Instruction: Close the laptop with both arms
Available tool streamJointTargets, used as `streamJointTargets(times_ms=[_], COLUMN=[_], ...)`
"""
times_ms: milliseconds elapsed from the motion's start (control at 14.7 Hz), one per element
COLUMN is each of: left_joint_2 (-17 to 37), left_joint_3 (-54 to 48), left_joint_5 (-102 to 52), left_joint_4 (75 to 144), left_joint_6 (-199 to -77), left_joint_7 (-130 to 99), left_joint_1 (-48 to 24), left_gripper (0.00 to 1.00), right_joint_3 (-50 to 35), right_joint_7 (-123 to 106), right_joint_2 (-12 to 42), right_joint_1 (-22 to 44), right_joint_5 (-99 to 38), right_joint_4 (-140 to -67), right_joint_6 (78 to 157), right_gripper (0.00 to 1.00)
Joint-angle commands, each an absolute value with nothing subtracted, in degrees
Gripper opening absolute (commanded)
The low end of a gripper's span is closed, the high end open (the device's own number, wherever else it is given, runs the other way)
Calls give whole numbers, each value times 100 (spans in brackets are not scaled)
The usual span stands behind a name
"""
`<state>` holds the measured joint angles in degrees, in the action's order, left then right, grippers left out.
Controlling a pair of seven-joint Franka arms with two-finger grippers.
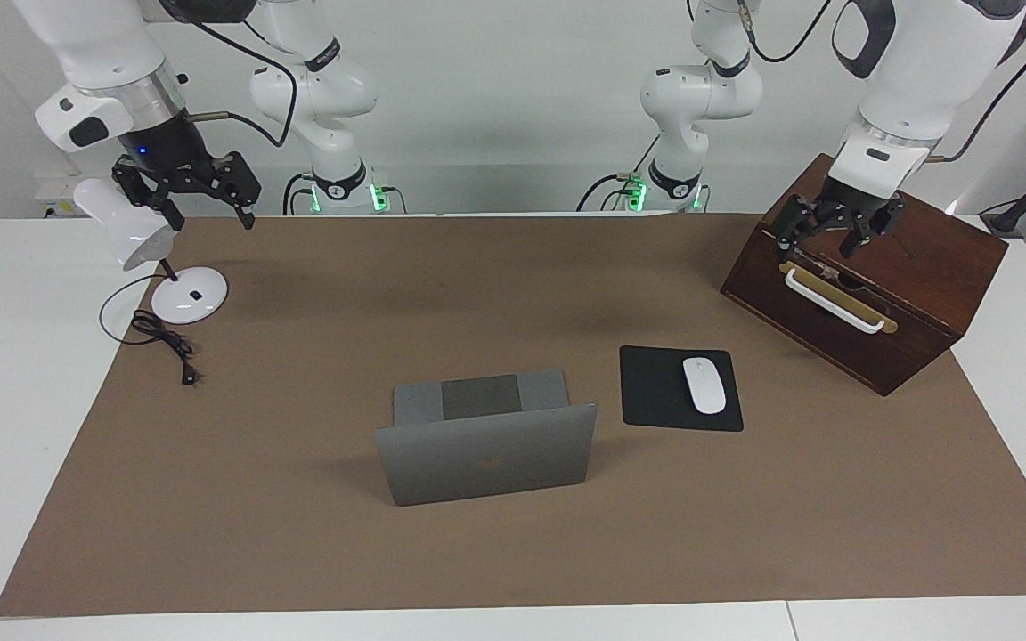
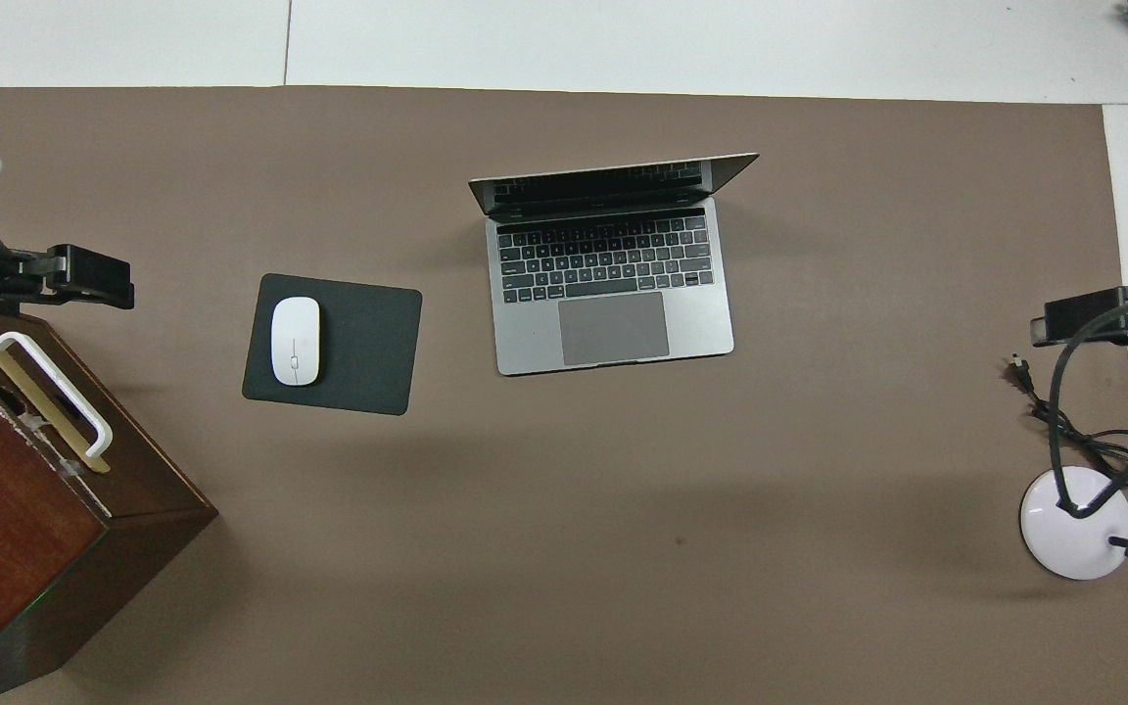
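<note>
In the facing view, you see the laptop at lower centre of the frame, standing open on the brown mat, its silver-grey lid turned toward the camera with a dark apple logo on it; no other writing can be read. Just beside it, toward the left arm's end of the table, a white mouse lies on a black mouse pad. At upper right, your left gripper hangs over the wooden box, above its white handle, fingers spread and holding nothing. At upper left, your right gripper hangs over the white desk lamp, fingers apart and empty. Both arms wait well apart from the laptop.

In the overhead view, the laptop sits at upper centre, dark keyboard and grey trackpad showing; the key legends are too small to read. The mouse and mouse pad lie at centre left. The left gripper shows at the left edge above the box, the right gripper at the right edge above the lamp's round base and black cord.
</note>
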<state>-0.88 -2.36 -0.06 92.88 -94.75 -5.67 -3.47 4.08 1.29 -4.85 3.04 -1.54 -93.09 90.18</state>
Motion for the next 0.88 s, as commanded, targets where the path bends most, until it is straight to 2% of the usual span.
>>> streamJointTargets(times_ms=[0, 816], left_joint_2=[-88, -88], left_joint_3=[-272, -246], left_joint_5=[53, 18], left_joint_4=[9281, 9308], left_joint_6=[-9527, -9519], left_joint_7=[-492, -571], left_joint_1=[-308, -316], left_gripper=[100, 100], right_joint_3=[343, 343], right_joint_7=[35, 26], right_joint_2=[-536, -536], right_joint_1=[193, 193], right_joint_5=[-97, -97], right_joint_4=[-9404, -9404], right_joint_6=[9105, 9105], right_gripper=[100, 100])
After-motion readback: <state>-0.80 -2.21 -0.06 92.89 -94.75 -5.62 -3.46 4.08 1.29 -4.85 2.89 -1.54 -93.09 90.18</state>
